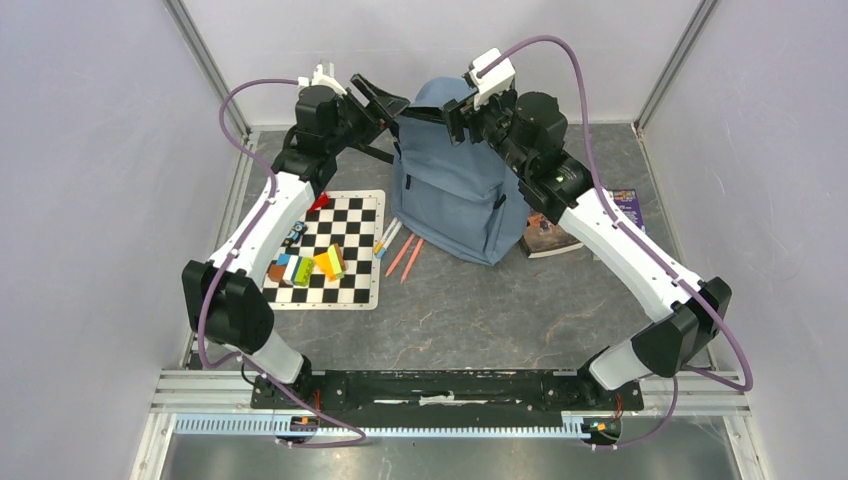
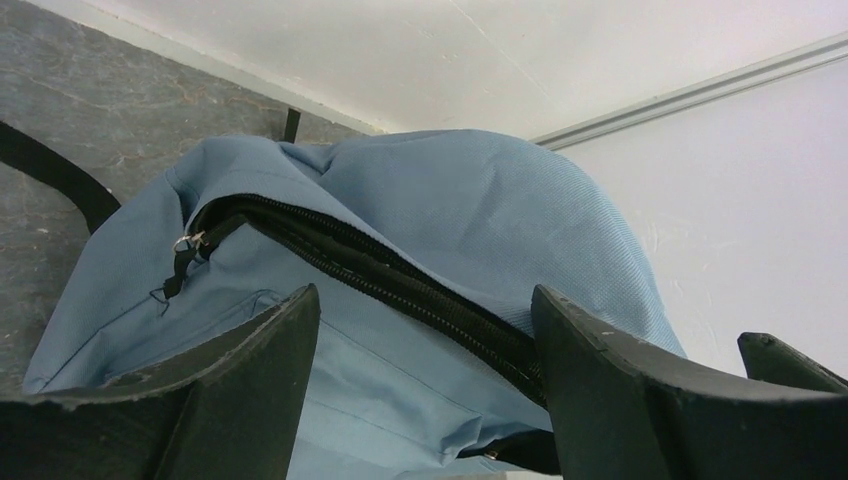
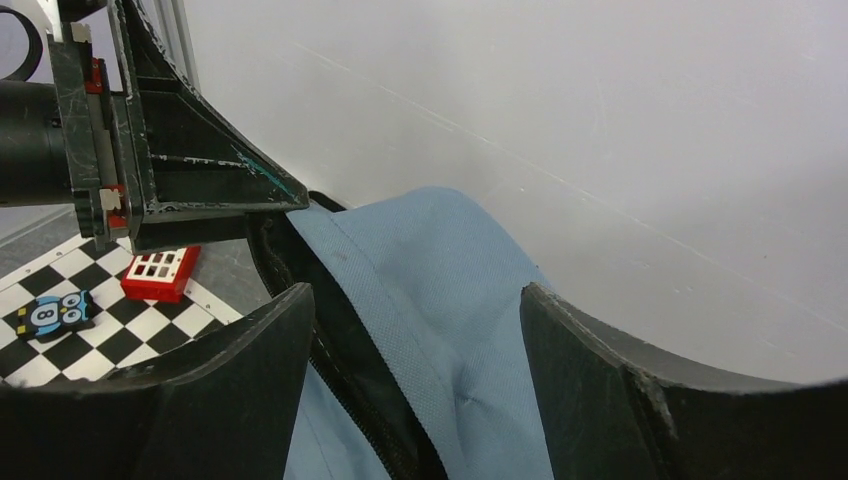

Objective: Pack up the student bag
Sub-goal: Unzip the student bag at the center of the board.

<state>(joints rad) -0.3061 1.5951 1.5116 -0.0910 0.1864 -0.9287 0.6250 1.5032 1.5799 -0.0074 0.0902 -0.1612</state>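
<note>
The student bag (image 1: 455, 190) stands upright at the back middle of the table, dusty blue-grey, its main zipper (image 2: 400, 280) partly undone at the top. My left gripper (image 1: 400, 110) is at the bag's top left edge. In the left wrist view it (image 2: 425, 330) is open, its fingers straddling the front panel and the zipper line. My right gripper (image 1: 455, 118) is at the top right of the bag. In the right wrist view it (image 3: 415, 330) is open around the bag's top fabric (image 3: 450, 260). Neither gripper pinches anything.
A checkered mat (image 1: 355, 215) lies left of the bag with several coloured blocks (image 1: 310, 265) on it. Pens and pencils (image 1: 400, 255) lie between mat and bag. A book (image 1: 560, 235) lies right of the bag, partly under my right arm. Walls close in behind.
</note>
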